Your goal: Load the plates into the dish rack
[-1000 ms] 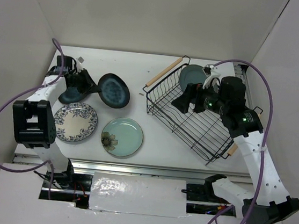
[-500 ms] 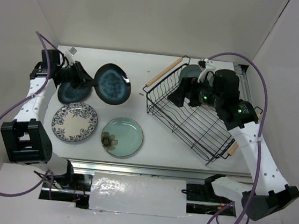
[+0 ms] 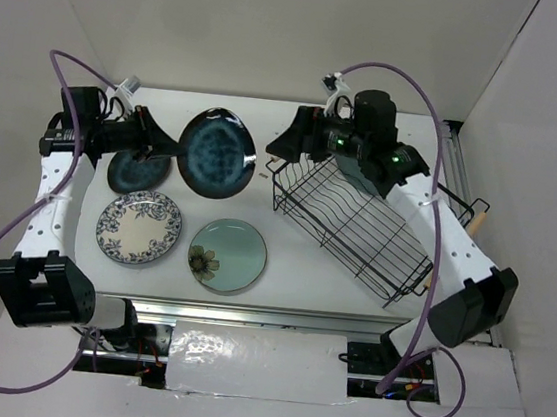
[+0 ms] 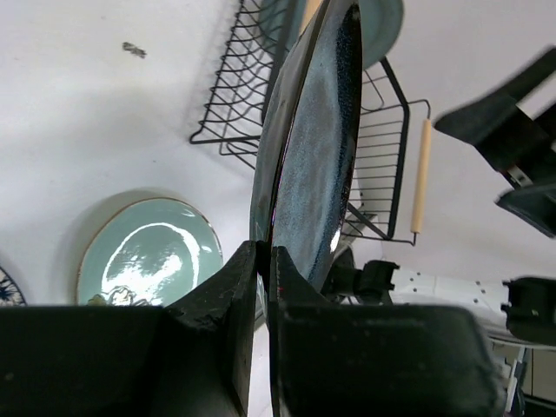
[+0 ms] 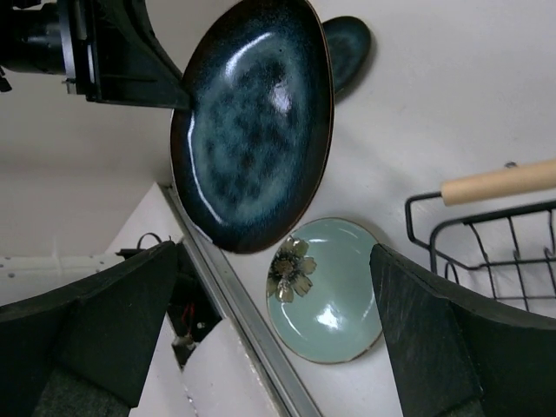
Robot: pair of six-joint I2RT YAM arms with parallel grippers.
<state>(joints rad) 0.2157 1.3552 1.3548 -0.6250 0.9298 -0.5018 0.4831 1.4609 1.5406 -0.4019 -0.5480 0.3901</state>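
My left gripper is shut on the rim of the glossy dark navy plate, which it holds face up above the table. My right gripper stands open and empty at the far left corner of the dish rack, facing that plate. The grey-teal plate stands in the rack; the right arm hides it from above. The mint flower plate and the white-and-blue floral plate lie flat near the front.
A small dark teal dish lies on the table under the left arm. The rack's wooden handles stick out at its ends. White walls close in the table on both sides and at the back.
The left arm has lifted the navy plate and turned it more level. The right arm has swung left, from over the rack to its far left corner.
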